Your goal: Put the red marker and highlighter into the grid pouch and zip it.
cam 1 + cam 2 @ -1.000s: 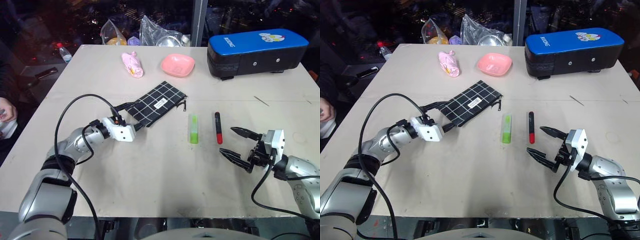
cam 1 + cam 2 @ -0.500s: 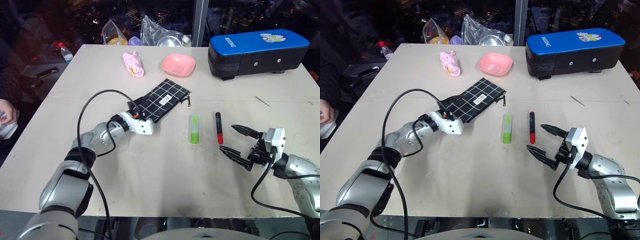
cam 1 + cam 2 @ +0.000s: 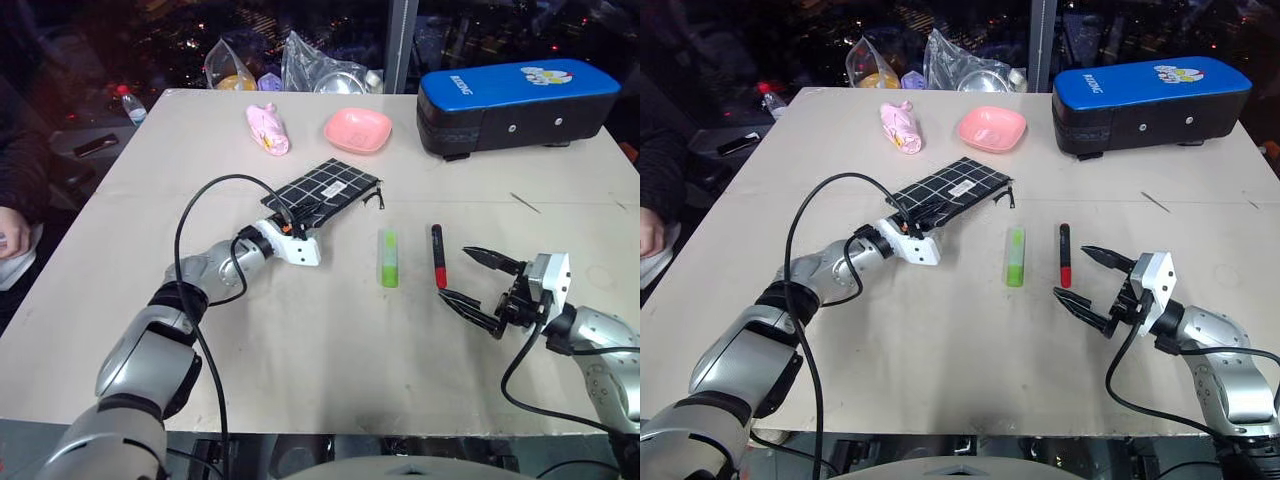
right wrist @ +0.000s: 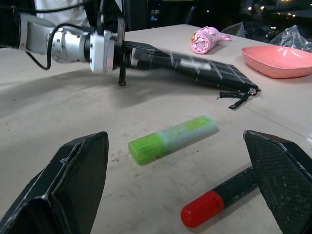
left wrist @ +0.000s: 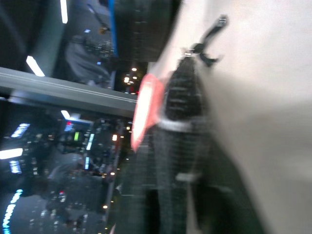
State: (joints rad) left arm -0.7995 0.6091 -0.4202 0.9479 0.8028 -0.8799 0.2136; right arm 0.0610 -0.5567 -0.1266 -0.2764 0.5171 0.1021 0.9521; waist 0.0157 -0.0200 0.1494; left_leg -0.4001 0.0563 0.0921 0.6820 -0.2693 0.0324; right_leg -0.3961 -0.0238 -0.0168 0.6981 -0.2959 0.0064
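Observation:
The grid pouch [image 3: 330, 189] lies in the middle of the table, its zipper pull [image 3: 375, 197] at its right end. My left gripper [image 3: 290, 218] is shut on the pouch's near left end; the right wrist view shows it [image 4: 122, 51] clamped there. The lime-green highlighter [image 3: 388, 257] and the red marker [image 3: 437, 256] lie side by side on the table to the right of the pouch. My right gripper [image 3: 480, 285] hangs open just right of and nearer than the marker, with nothing between its fingers [image 4: 73, 180].
A big blue-and-black case [image 3: 515, 105] stands at the back right. A pink bowl [image 3: 357, 130] and a pink bundle [image 3: 266, 130] lie behind the pouch. Plastic bags [image 3: 310, 65] sit at the far edge. A person's hand [image 3: 10, 240] rests at the left.
My left gripper has moved right and forward to the pouch's near end and shut on it. The pouch has swung and now lies more sideways. The right arm has kept still.

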